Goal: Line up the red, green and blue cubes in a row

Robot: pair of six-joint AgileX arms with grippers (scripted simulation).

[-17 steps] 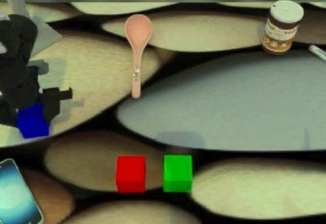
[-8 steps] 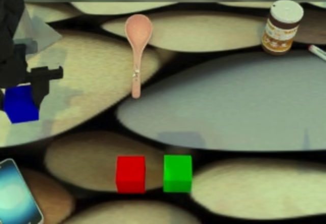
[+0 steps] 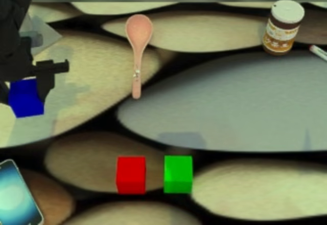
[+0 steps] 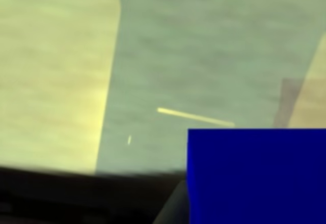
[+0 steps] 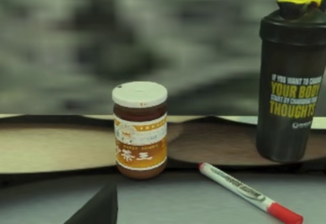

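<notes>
Here, three cubes: left gripper [image 3: 23, 89] grasps the blue cube [image 3: 25, 98]; red cube [image 3: 131, 174], green cube [image 3: 178, 173] adjacent.

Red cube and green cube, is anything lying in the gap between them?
No. In the top view the red cube and green cube stand apart with only bare table between them.

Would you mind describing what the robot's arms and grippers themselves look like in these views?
Only the left arm shows in the top view, at the table's far left: a bulky, matte black body ending in the left gripper, with blocky, squared black fingers. No cables, labels or markings are visible on it. The right arm is out of the top view; its wrist view shows just a dark wedge at the edge, too little to describe.
</notes>
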